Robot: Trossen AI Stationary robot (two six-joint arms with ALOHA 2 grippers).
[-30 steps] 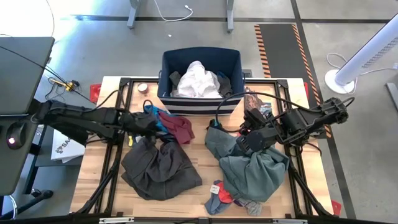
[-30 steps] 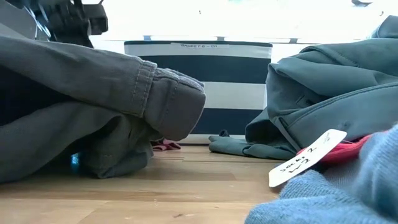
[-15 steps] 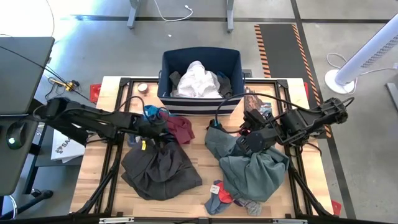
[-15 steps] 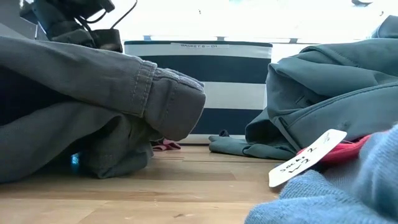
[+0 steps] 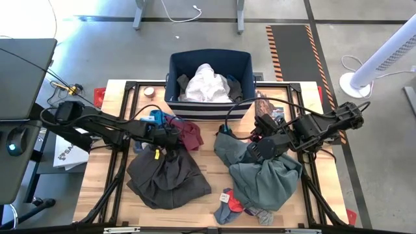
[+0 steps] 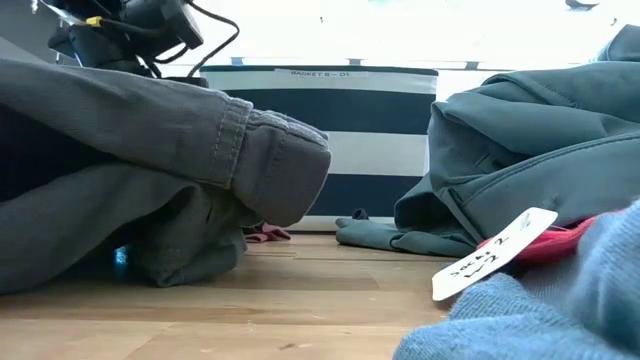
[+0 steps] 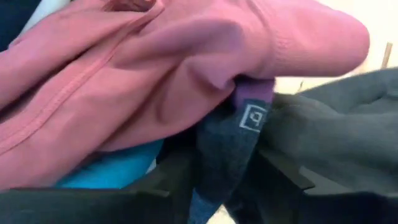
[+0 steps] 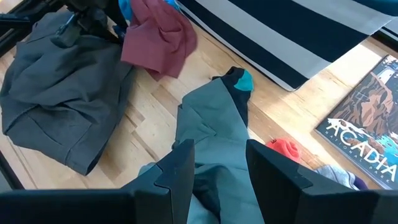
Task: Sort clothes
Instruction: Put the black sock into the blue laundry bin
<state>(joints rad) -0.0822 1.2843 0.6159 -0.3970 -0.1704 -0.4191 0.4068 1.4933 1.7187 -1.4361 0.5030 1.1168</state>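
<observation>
Item: left gripper (image 5: 174,136), at the heap near the middle of the wooden worktop (image 5: 208,166), just in front of the navy bin with white stripes (image 5: 209,109). Its own wrist view shows the dark fingers (image 7: 283,174) partly apart around a fold of dark grey knit with a small woven label (image 7: 254,117), the maroon soft garment (image 7: 186,68) draped above and a bright blue piece (image 7: 112,174) below. Whether the knit is truly pinched cannot be told.

Item: dark grey-brown trousers (image 5: 166,175), crumpled toward the worktop's front-left, touching the maroon garment.

Item: right gripper (image 5: 252,151), fingers parted and empty, hovering over the grey-green shirt (image 5: 263,175) on the worktop's right half. Small grey and red socks (image 5: 231,205) lie at the front edge. White fabric (image 5: 205,84) is already in the bin.

Handling note: the layers overlap closely, so a clean step likely calls for closing on one garment only, then lifting slowly to see that the neighbours fall away.
</observation>
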